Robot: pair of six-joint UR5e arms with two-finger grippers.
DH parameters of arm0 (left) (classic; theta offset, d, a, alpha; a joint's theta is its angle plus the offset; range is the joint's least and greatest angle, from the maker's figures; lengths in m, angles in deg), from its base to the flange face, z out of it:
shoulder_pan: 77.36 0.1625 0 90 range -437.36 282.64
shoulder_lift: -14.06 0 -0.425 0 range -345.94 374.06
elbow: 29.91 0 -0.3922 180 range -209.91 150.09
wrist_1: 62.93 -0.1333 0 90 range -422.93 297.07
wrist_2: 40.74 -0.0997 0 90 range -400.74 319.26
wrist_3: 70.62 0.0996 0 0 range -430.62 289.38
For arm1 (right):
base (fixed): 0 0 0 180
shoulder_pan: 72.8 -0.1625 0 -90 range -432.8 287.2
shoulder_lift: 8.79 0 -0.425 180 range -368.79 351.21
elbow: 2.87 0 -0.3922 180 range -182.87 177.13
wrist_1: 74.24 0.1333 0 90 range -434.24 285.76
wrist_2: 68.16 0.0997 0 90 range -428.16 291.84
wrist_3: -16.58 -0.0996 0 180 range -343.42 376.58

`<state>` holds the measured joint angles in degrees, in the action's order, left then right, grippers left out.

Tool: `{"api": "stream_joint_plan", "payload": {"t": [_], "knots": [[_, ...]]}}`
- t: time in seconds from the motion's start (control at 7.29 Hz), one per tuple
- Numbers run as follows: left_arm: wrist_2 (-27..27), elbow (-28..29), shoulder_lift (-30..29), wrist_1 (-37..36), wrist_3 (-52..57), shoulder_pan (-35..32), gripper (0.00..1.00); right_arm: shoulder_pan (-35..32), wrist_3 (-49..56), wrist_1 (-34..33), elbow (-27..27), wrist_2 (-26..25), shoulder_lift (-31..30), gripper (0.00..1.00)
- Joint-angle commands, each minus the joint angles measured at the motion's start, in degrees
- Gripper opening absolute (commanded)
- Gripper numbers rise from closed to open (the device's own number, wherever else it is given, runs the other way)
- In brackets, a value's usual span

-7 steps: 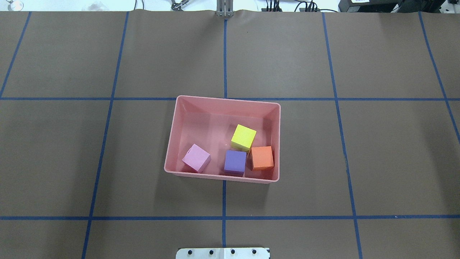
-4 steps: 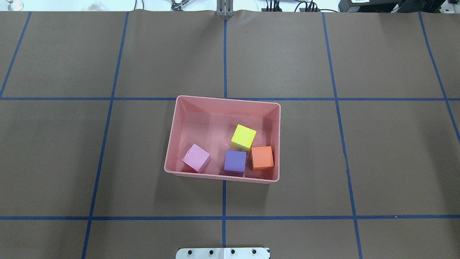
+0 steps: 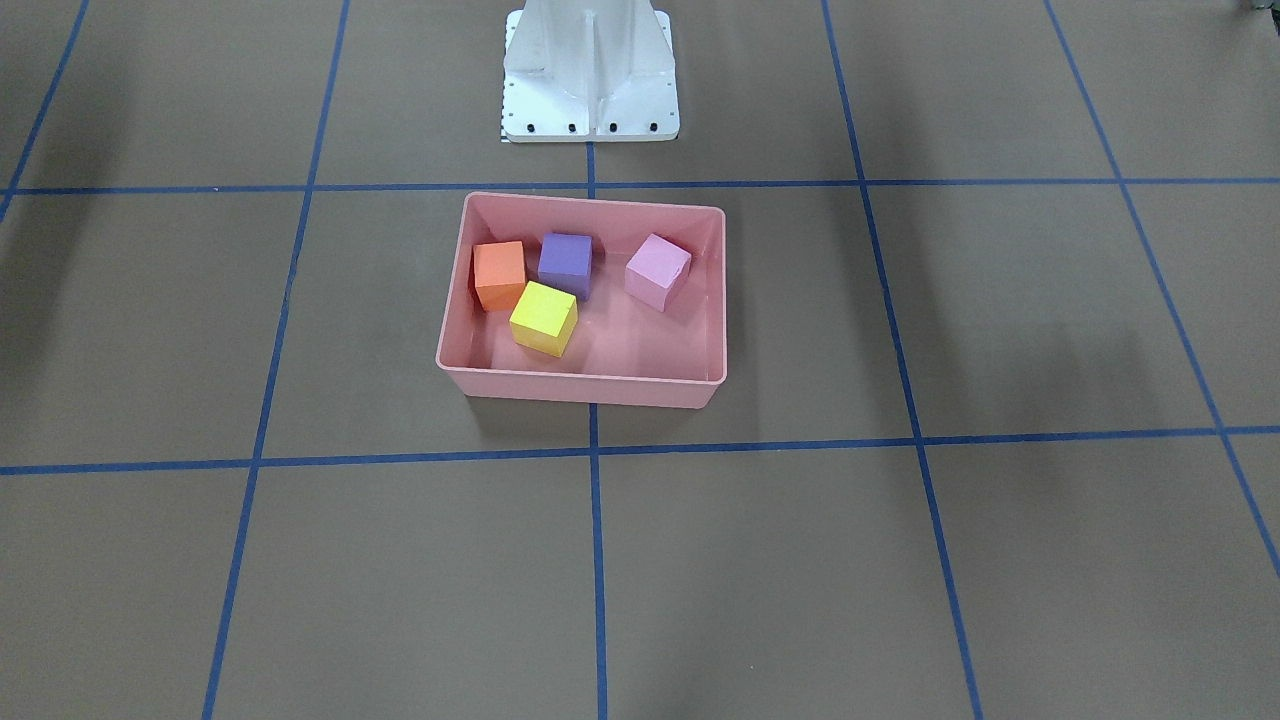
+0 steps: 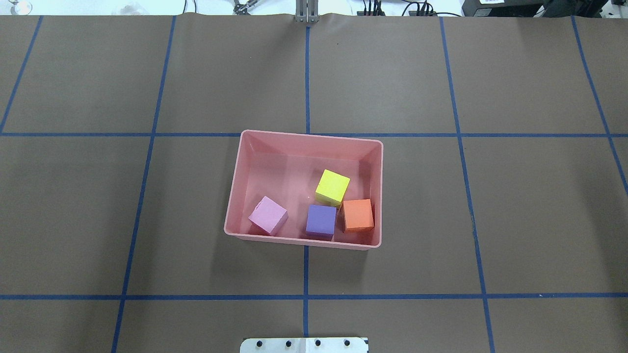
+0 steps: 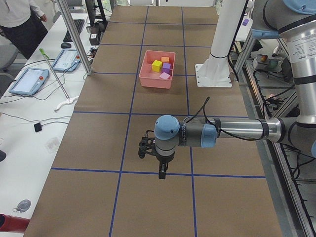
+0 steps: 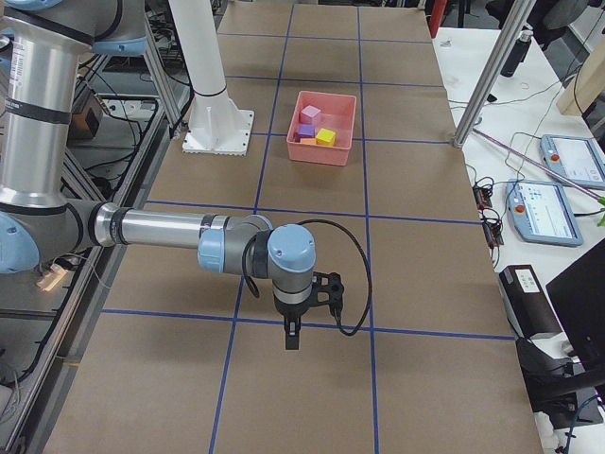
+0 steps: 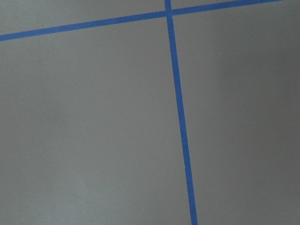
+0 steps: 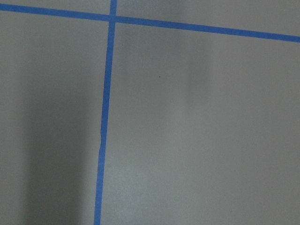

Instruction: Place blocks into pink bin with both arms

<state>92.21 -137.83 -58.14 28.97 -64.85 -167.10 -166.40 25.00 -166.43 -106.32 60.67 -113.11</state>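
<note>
While blocks (image 4: pixel 321 220) huddle by the robot-side wall of the pink bin (image 4: pixel 309 138), left gripper (image 5: pixel 162 173) and right gripper (image 6: pixel 292 338) hang far off; clenched or released, cannot tell.

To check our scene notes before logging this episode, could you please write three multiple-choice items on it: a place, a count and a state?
1. Which block in the pink bin lies farthest from the robot's base? A orange; B yellow; C purple.
2. How many blocks are in the bin? A two; B three; C four.
3. How does the light pink block lie? A stacked on another block; B on the bin floor, apart from the others; C outside the bin.
Answers: 1 B, the yellow block sits farthest up the overhead view, the base at its bottom edge. 2 C, four cubes show inside the walls. 3 B, bare floor separates it from the purple block.
</note>
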Motion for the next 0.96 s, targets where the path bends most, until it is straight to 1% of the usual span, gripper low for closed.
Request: {"api": "stream_joint_plan", "payload": {"t": [0.0,0.82], "knots": [[0.03,-0.01,0.04,0.03,0.03,0.0,1.0,0.0,0.1,0.0,0.09,-0.06,-0.01,1.0],[0.03,0.08,0.04,0.91,-0.06,0.0,1.0,0.0,0.1,0.0,0.79,-0.06,-0.18,1.0]]}}
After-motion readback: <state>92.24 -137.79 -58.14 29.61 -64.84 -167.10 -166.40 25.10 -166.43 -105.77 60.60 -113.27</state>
